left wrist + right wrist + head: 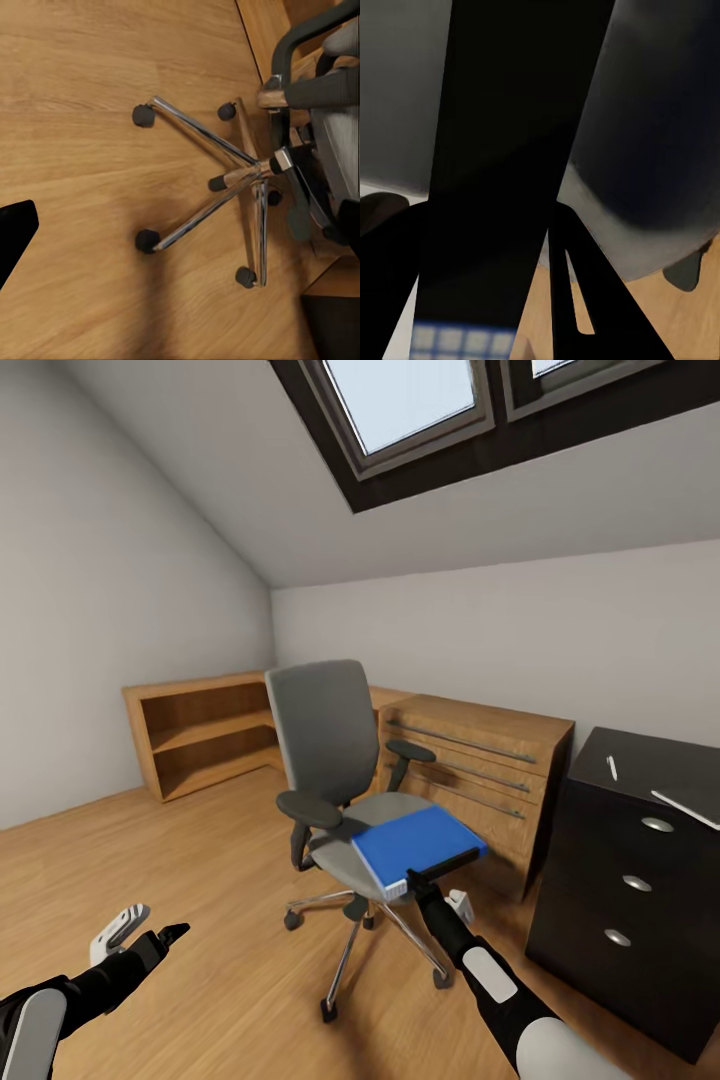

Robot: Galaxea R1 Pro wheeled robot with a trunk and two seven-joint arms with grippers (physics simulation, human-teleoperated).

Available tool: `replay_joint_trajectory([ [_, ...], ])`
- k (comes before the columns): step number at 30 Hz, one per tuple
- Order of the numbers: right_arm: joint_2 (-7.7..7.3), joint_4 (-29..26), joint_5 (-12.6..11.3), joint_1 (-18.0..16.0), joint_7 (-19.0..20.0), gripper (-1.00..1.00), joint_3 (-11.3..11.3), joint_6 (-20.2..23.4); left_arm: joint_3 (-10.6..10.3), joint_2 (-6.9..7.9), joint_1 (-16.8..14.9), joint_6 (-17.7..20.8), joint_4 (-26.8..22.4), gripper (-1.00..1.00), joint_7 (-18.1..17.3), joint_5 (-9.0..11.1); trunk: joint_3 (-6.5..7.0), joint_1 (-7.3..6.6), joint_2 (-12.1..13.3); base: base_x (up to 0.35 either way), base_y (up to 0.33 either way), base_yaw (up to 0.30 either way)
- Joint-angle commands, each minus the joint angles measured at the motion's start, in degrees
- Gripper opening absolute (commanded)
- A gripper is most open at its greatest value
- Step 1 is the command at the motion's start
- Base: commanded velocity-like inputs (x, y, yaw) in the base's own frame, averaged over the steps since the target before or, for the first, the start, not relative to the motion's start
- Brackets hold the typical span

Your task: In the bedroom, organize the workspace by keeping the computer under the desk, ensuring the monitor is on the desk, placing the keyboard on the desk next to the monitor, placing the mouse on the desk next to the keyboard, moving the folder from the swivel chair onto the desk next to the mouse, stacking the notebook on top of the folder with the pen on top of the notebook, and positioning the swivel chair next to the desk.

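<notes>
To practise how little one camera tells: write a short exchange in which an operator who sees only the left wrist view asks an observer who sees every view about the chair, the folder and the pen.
Operator: I see the chrome base of the swivel chair on a wooden floor. Is anything on the seat?
Observer: Yes, the blue folder lies on the seat, with its near corner overhanging the front edge.
Operator: Where is the right hand?
Observer: The right hand is at that near corner of the folder. I cannot tell whether it grips the folder.
Operator: And the pen?
Observer: The pen lies on the black top of the cabinet, above its drawers and to the right of the chair.
</notes>
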Motion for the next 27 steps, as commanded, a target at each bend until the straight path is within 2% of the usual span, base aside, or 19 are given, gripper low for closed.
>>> replay_joint_trajectory([
  [1, -0.04, 0.00, -0.62, -0.04, 0.17, -1.00, 0.17, 0.25, 0.04, 0.00, -0.03, 0.27, -0.04, 1.00, 0.49, 0.58, 0.12, -0.24, 0.39, 0.000, 0.000, 0.000],
  [11, -0.19, -0.03, -0.60, -0.04, 0.33, -1.00, 0.17, 0.25, 0.04, -0.02, -0.03, 0.27, -0.03, 1.00, 0.52, 0.60, 1.92, -2.43, 4.40, 0.000, 0.000, 0.000],
  [27, -0.31, 0.02, -0.58, -0.05, 0.43, -1.00, 0.17, 0.24, 0.03, 0.00, -0.03, 0.27, 1.03, 1.00, 0.25, 0.70, 1.92, -2.43, 4.40, -0.009, 0.000, 0.000],
])
